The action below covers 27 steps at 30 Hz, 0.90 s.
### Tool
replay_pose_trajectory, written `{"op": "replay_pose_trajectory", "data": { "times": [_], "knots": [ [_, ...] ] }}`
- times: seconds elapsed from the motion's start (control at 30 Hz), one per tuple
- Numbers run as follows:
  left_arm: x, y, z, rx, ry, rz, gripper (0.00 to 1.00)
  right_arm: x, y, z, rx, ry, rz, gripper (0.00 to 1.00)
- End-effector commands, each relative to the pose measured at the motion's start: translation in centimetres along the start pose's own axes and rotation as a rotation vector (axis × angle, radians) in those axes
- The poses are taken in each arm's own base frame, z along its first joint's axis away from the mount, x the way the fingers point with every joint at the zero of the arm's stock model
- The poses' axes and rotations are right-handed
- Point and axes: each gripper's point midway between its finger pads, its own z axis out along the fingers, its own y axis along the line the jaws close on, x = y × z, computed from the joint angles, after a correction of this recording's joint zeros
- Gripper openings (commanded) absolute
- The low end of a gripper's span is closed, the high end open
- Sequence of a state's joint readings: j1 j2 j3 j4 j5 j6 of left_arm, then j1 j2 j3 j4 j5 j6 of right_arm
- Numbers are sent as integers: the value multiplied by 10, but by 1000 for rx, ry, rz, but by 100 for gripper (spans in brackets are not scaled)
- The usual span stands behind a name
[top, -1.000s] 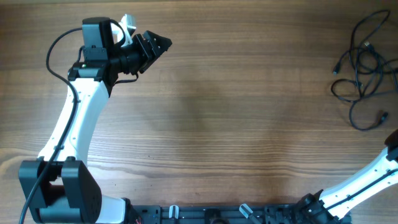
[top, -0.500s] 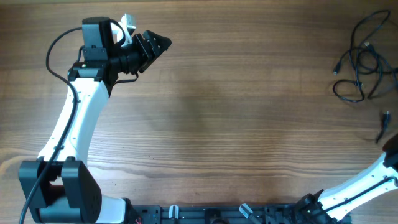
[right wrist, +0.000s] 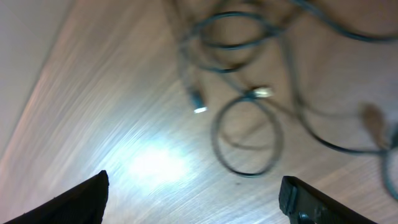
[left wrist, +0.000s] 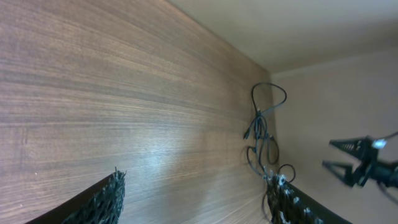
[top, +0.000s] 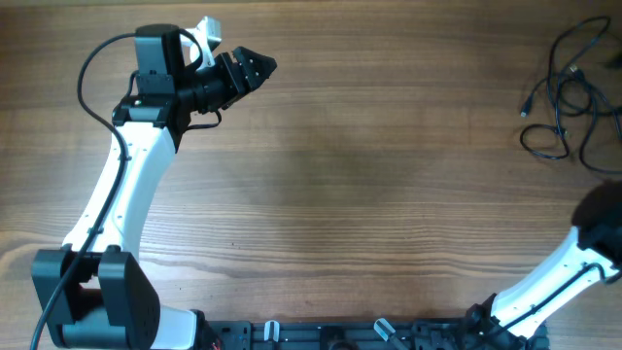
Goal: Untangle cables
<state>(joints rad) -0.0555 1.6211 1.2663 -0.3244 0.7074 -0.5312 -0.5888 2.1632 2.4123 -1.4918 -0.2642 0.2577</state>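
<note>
The cables (top: 571,97) are thin black cords lying in a loose tangle on the wooden table at the far right. They also show small and far off in the left wrist view (left wrist: 261,134) and blurred, close below, in the right wrist view (right wrist: 249,134). My left gripper (top: 255,66) is open and empty at the far left of the table, its fingers wide apart in its wrist view (left wrist: 196,199). My right gripper (right wrist: 196,199) is open and empty, hovering just short of the tangle; overhead only its arm (top: 593,233) shows at the right edge.
The wooden table (top: 350,185) fills the view. The rail with the arm bases (top: 350,335) runs along the front edge. My right gripper (left wrist: 364,163) is at the right in the left wrist view.
My right arm has moved in from the right edge toward the cables. My left arm shifted slightly right and up.
</note>
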Motion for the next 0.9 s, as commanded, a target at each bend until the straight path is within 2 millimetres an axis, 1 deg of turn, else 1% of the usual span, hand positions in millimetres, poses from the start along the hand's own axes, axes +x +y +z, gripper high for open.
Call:
{"op": "replay_pose_trajectory", "data": {
  "times": [0.0, 0.03, 0.07, 0.1, 0.23, 0.33, 0.37, 0.43, 0.47, 0.5, 0.53, 0.57, 0.6, 0.67, 0.7, 0.73, 0.8, 0.83, 0.87],
  "knots": [
    [-10, -9, -13, -30, -63, 92, 76, 24, 79, -39, -123, -71, -274, 90],
    [-11, -11, -17, -39, -77, 107, 77, 31, 93, -43, -137, -77, -320, 90],
    [-12, -13, -20, -38, -84, 127, 77, 36, 102, -47, -145, -84, -352, 90],
    [-15, -17, -25, -44, -102, 158, 77, 49, 123, -54, -169, -90, -415, 90],
    [-18, -26, -49, -112, -153, 257, 80, 88, 169, -71, -245, -84, -562, 92],
    [-20, -27, -78, -247, -169, 287, 86, 112, 191, -79, -277, -79, -652, 91],
    [-20, -28, -86, -282, -164, 298, 87, 120, 200, -82, -293, -80, -715, 91],
    [-19, -32, -104, -352, -142, 319, 89, 134, 210, -89, -316, -89, -813, 91],
    [-17, -38, -118, -389, -121, 339, 91, 141, 215, -98, -329, -102, -840, 90],
    [-16, -45, -134, -433, -113, 346, 94, 146, 218, -110, -340, -127, -855, 88],
    [-16, -49, -142, -450, -110, 353, 96, 147, 218, -118, -341, -146, -859, 89],
    [-17, -51, -147, -465, -114, 352, 98, 148, 217, -124, -346, -159, -861, 89],
    [-17, -55, -154, -478, -120, 352, 100, 150, 216, -134, -352, -180, -864, 94],
    [-17, -62, -162, -470, -138, 362, 100, 158, 210, -152, -353, -199, -867, 95],
    [-16, -63, -163, -470, -139, 362, 100, 161, 204, -159, -341, -206, -866, 94],
    [-15, -63, -164, -469, -139, 362, 100, 165, 199, -165, -329, -209, -863, 90],
    [-13, -62, -164, -474, -131, 358, 100, 172, 187, -176, -304, -211, -860, 80],
    [-13, -61, -163, -474, -127, 356, 100, 175, 184, -177, -297, -207, -859, 77],
    [-13, -61, -163, -475, -127, 356, 100, 174, 181, -179, -281, -212, -843, 69]
  ]
}}
